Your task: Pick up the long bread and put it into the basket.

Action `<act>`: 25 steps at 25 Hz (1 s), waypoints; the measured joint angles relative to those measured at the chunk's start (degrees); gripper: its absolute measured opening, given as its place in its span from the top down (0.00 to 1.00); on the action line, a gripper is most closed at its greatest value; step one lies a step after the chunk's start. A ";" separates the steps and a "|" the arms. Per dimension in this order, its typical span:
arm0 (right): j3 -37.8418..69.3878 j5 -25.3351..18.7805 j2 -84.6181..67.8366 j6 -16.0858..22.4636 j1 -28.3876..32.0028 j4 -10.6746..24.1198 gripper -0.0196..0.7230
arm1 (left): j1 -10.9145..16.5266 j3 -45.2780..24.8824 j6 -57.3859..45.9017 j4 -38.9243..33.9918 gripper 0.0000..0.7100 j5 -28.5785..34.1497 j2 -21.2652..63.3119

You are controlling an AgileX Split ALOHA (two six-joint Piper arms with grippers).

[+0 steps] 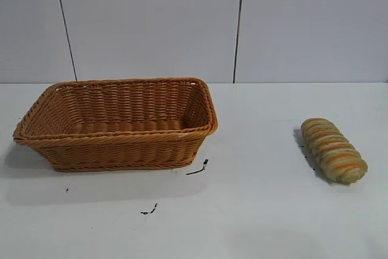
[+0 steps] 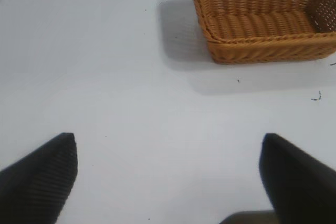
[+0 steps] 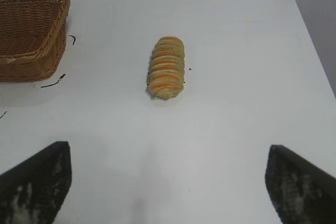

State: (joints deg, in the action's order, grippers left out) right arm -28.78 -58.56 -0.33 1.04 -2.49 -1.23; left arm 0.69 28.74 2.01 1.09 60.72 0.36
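The long bread (image 1: 334, 150), a tan loaf with orange-brown stripes, lies on the white table at the right; it also shows in the right wrist view (image 3: 167, 67). The wicker basket (image 1: 115, 144) stands at the left and holds nothing I can see; it shows in the left wrist view (image 2: 262, 51) and partly in the right wrist view (image 3: 31, 56). My right gripper (image 3: 168, 153) is open and empty, well short of the bread. My left gripper (image 2: 168, 142) is open and empty, away from the basket. Neither gripper shows in the exterior view.
Small black marks (image 1: 197, 168) lie on the table in front of the basket. The table's right edge (image 3: 315, 45) shows in the right wrist view. A panelled wall (image 1: 242, 22) stands behind the table.
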 joint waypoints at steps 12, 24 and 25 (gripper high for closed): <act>0.00 0.00 0.44 0.00 0.00 0.17 0.04 | 0.00 0.00 0.00 0.00 0.02 0.00 0.00; -8.76 2.40 39.75 0.00 0.00 0.21 0.04 | 0.00 0.00 0.00 0.00 0.02 0.00 0.00; -10.38 2.97 44.08 0.00 0.00 0.21 0.04 | 0.00 0.00 0.00 0.00 0.02 0.00 0.00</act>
State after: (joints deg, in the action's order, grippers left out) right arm -39.16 -55.59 43.76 1.04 -2.49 -1.02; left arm 0.69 28.74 2.01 1.09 60.72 0.36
